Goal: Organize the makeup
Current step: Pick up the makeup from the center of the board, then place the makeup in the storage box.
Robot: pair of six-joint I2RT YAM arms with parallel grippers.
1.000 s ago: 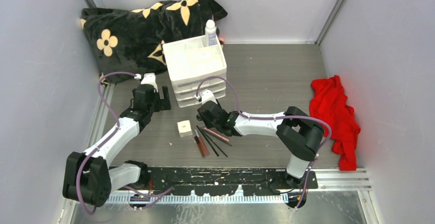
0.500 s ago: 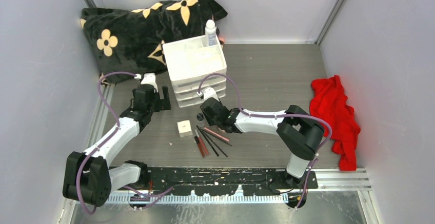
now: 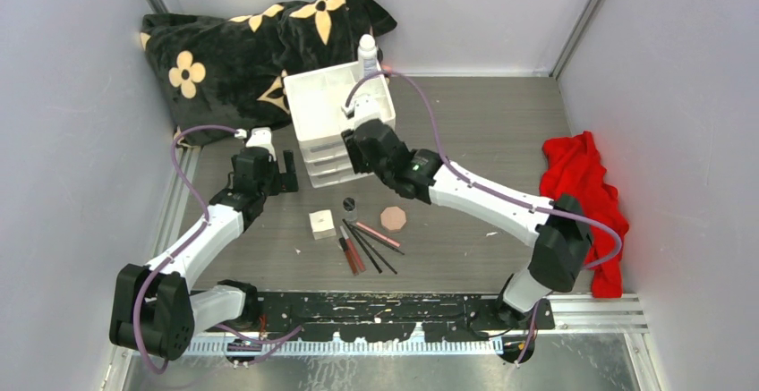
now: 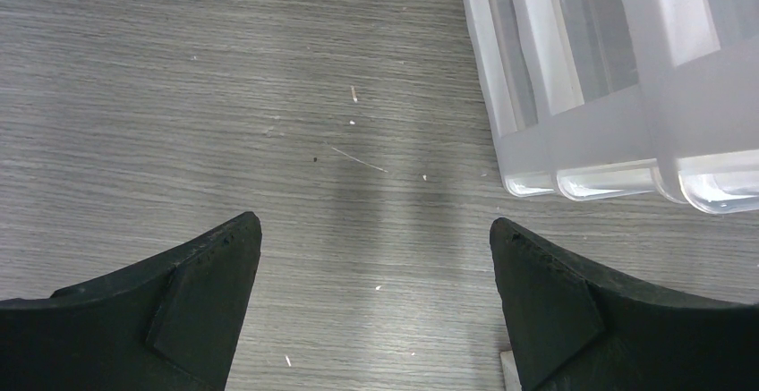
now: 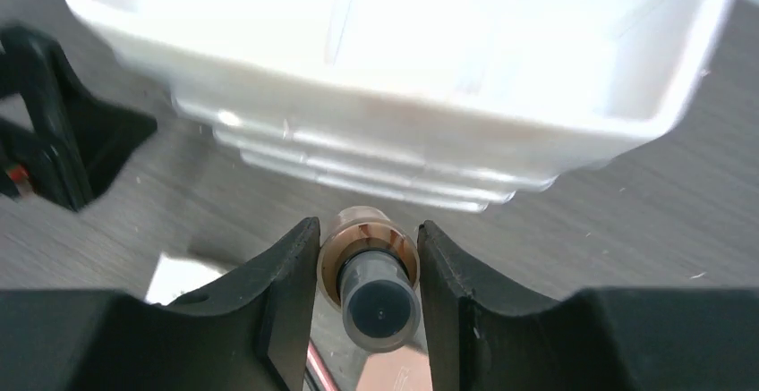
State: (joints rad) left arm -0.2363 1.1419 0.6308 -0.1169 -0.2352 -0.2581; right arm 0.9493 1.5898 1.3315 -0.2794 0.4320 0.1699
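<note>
My right gripper point(image 5: 369, 226) is shut on the tan dark-capped bottle point(image 5: 369, 246), cap towards the camera. It hangs high at the front of the white drawer unit point(image 3: 333, 105); in the top view the gripper point(image 3: 356, 145) hides the bottle. On the table lie a white square box point(image 3: 322, 224), a pink octagonal compact point(image 3: 393, 218), red and pink tubes point(image 3: 349, 252) and thin black pencils point(image 3: 369, 250). A small dark-topped item point(image 3: 349, 204) stands between box and compact. A white bottle point(image 3: 367, 51) stands in the unit's top tray. My left gripper point(image 4: 376, 221) is open over bare table, left of the unit.
A black flowered cushion point(image 3: 242, 51) fills the far left corner behind the drawer unit. A red cloth point(image 3: 586, 203) lies at the right wall. The drawer unit's corner point(image 4: 582, 131) is close to my left gripper's right finger.
The right arm rose from the table beside the tubes and swung up to the drawer unit's front with the bottle, uncovering the pink compact. The left arm has not moved.
</note>
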